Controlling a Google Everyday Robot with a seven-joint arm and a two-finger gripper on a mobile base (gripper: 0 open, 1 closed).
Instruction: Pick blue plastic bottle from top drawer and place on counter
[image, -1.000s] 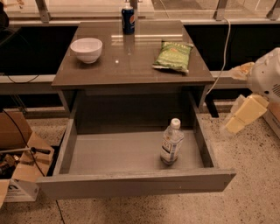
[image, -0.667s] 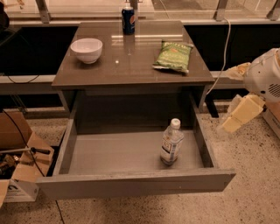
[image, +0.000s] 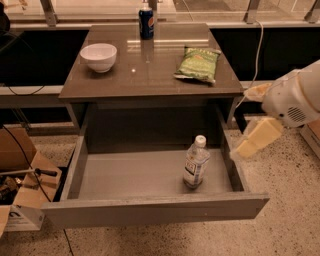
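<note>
The blue plastic bottle is clear with a white cap and a white-and-dark label. It stands upright in the right part of the open top drawer, near its front. My gripper hangs outside the drawer's right side, to the right of the bottle and a little above it, holding nothing. The counter lies above and behind the drawer.
On the counter stand a white bowl at the left, a dark blue soda can at the back and a green chip bag at the right. Cardboard boxes sit on the floor at the left. A white cable hangs at the right.
My gripper has moved left and slightly down, closer to the drawer's right side. The bottle and the things on the counter have not moved.
</note>
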